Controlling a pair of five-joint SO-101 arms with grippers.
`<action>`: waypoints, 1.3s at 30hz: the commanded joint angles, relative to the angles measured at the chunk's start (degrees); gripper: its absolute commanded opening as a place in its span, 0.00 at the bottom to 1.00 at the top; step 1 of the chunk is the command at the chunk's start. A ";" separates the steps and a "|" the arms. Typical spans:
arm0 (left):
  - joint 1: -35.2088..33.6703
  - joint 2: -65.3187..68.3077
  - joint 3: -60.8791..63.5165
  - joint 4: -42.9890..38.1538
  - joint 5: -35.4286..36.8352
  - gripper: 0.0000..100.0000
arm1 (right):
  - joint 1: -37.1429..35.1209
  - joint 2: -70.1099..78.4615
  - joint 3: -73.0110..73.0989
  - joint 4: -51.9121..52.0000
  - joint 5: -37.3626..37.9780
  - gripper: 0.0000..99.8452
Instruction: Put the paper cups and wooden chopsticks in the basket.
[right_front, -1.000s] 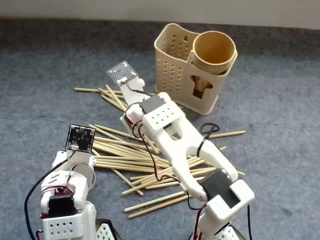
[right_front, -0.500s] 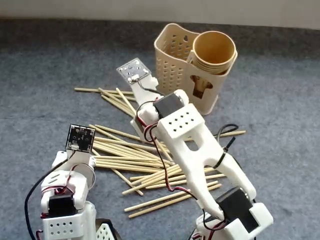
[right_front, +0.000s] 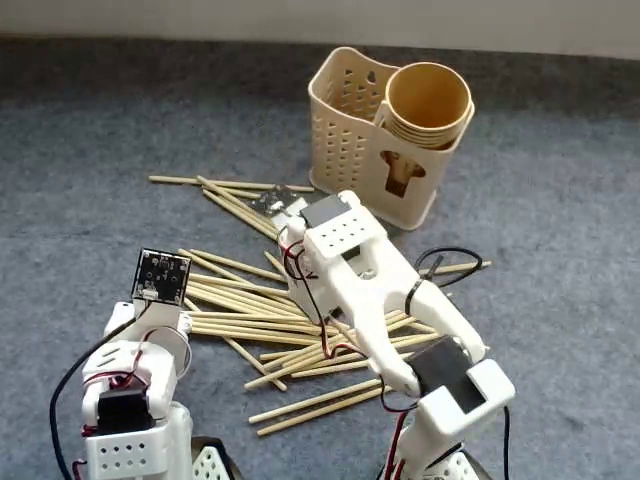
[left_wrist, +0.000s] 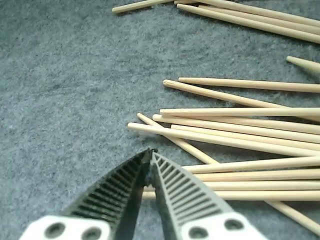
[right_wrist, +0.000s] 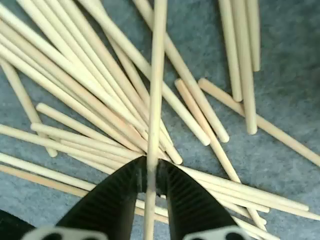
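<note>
Right pincer (right_wrist: 150, 167) has closed its two dark ribbed jaws on a single chopstick (right_wrist: 157, 75), which runs straight out past the tips and over the loose heap beneath. Whether that stick is lifted off the others or lying on them I can't quite tell, since in the high view the right arm (right_front: 350, 260) covers most of its own pincer.

That arm stretches from the lower right of the high view up toward the middle, ending just below the basket (right_front: 345, 130).

Over at the lower left of the high view stands the left arm (right_front: 135, 390). Its left pincer (left_wrist: 151, 152) has its jaws pressed together tip to tip with nothing between them, low over the grey felt counter (right_front: 90, 180) and just beside the ends of several sticks.

Most of the chopsticks (right_front: 250, 300) lie scattered across the middle of the counter, between the two arms, with a smaller bunch nearer the basket.

The cream basket stands upright in the upper middle of the high view. A nested stack of paper cups (right_front: 428, 100) sits in its right-hand compartment, mouths up.
</note>
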 joint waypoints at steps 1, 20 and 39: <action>-0.48 -0.57 -0.57 -0.35 -0.35 0.01 | 0.48 0.92 -0.13 3.12 3.69 0.00; -0.48 -0.57 -0.57 -0.35 -0.35 0.01 | 0.66 -24.75 -0.13 2.68 4.40 0.00; -0.57 -0.57 -0.57 -0.35 -0.35 0.01 | 7.96 -36.18 0.04 -35.82 -10.37 0.00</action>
